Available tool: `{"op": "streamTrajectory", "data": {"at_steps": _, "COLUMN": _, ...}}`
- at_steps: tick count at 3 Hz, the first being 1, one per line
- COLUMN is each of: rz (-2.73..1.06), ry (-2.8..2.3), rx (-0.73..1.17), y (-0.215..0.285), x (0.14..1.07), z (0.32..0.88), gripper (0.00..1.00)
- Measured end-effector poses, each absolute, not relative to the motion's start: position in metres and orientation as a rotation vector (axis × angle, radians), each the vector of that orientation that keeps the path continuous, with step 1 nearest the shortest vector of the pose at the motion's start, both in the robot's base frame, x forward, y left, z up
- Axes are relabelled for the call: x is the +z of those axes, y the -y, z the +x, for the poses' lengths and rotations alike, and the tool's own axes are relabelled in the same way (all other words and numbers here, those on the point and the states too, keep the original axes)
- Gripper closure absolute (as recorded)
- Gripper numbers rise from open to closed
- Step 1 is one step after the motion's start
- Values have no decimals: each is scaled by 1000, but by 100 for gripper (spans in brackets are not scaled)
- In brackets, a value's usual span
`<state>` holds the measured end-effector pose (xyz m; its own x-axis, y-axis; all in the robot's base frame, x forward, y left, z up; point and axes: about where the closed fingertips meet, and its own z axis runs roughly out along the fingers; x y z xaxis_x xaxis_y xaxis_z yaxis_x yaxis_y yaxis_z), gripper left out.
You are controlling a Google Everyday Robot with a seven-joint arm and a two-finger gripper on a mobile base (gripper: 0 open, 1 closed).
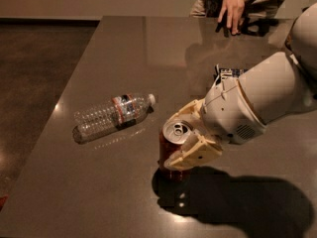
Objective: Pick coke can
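My claw (173, 140) is down at the coke can (167, 150), wrapped around it. Clamped or loose, I cannot tell. The can stands upright on the table (124, 48). 1 clear water bottle (113, 115) lies on its side left of my claw, apart. A person's hand (232, 6) rests far beyond.

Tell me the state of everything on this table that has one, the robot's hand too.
coke can: upright, standing on the table, not lifted.
hand: around the coke can, one finger on each side; clamped or loose, I cannot tell.
water bottle: lying on its side, cap on.
blue packet: lying flat, mostly hidden behind the arm.
person's hand: fingertips resting near the table's far edge.
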<state>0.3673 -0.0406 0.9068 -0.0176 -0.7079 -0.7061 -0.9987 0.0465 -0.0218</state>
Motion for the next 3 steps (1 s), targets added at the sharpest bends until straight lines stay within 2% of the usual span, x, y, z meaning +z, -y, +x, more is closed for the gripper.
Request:
{"op": "streamTrajectory", "data": {"at_steps": 1, "rz": -1695, "ry": -1794, "rx": 635, "y": 43, "x": 930, "z": 374, "gripper": 95}}
{"op": "streamTrajectory", "data": {"at_steps": 2, "rz": -1636, "ry": -1810, "rx": 512, "y": 55, "x": 988, "z": 397, "gripper": 100}}
{"op": "streamTrajectory", "data": {"at_steps": 3, "rz": -1636, "ry": -1810, "rx": 512, "y": 55, "x": 988, "z": 397, "gripper": 100}}
